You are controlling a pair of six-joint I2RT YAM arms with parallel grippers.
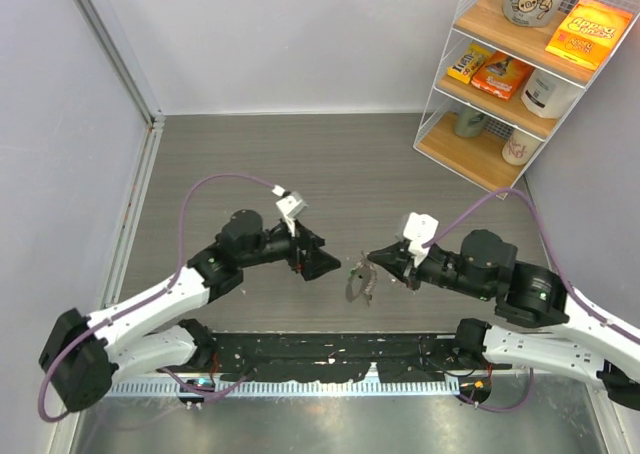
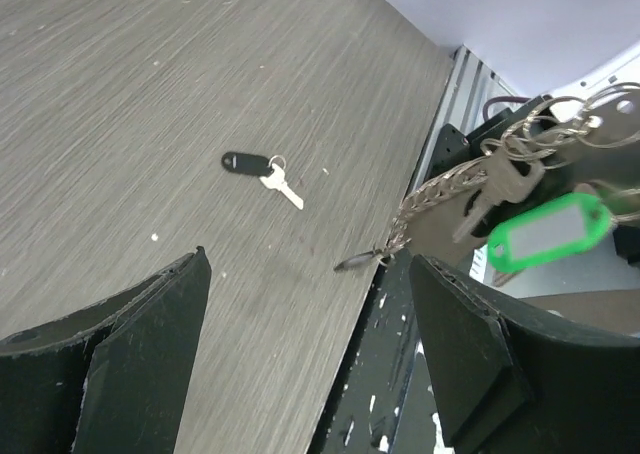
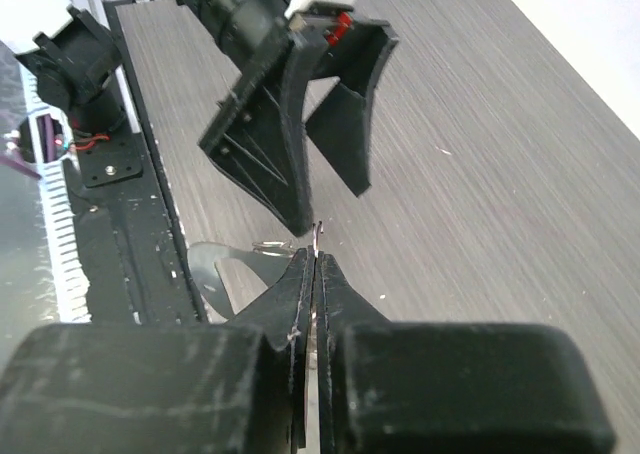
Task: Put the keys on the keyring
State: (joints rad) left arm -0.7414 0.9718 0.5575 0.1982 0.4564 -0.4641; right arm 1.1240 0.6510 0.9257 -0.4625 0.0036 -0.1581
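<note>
One small silver key [image 2: 283, 188] with a dark head lies flat on the grey counter [image 2: 150, 94], alone and well apart from both arms. The keyring [image 2: 531, 144] is up in the air to its right, a cluster of thin metal loops with a bright green tag [image 2: 548, 232] and at least one more key hanging from them. A short chain [image 2: 435, 196] droops from the bunch toward the counter's near edge. From above, the keyring [image 1: 358, 282] dangles between the two arms.

The right gripper [image 3: 315, 259] is pinched tight on the keyring, its fingers pressed together with only a sliver of metal showing between them. The left gripper [image 2: 305, 274] stands wide apart and holds nothing, facing the hanging bunch from just beside it. At the far right corner stands a wire shelf [image 1: 470, 149] with boxes and cups.
</note>
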